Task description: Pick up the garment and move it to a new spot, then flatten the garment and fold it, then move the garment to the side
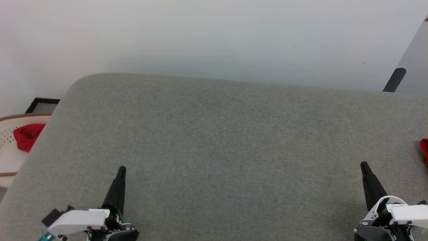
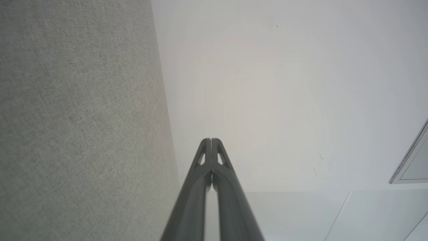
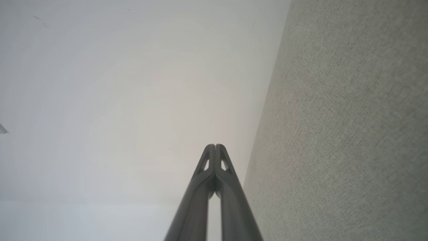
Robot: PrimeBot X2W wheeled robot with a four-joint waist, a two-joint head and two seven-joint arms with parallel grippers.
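A sliver of red cloth (image 1: 424,151) lies on the grey fabric surface (image 1: 220,144) at the far right edge of the head view, the rest cut off. No lettering or sleeves show, so I cannot tell whether it is the garment. My left gripper (image 1: 122,168) stands at the lower left, shut and holding nothing, its fingers pointing up the view. My right gripper (image 1: 363,164) stands at the lower right, also shut and bare, a short way left of the red sliver. In the wrist views each gripper's tips meet, left gripper (image 2: 211,140) and right gripper (image 3: 215,145).
Off the surface's left edge sits a pale perforated basket (image 1: 6,147) holding another red cloth (image 1: 27,135), with a dark-framed panel (image 1: 42,105) behind it. A pale wall stands beyond the far edge. A dark post (image 1: 394,79) stands at the upper right.
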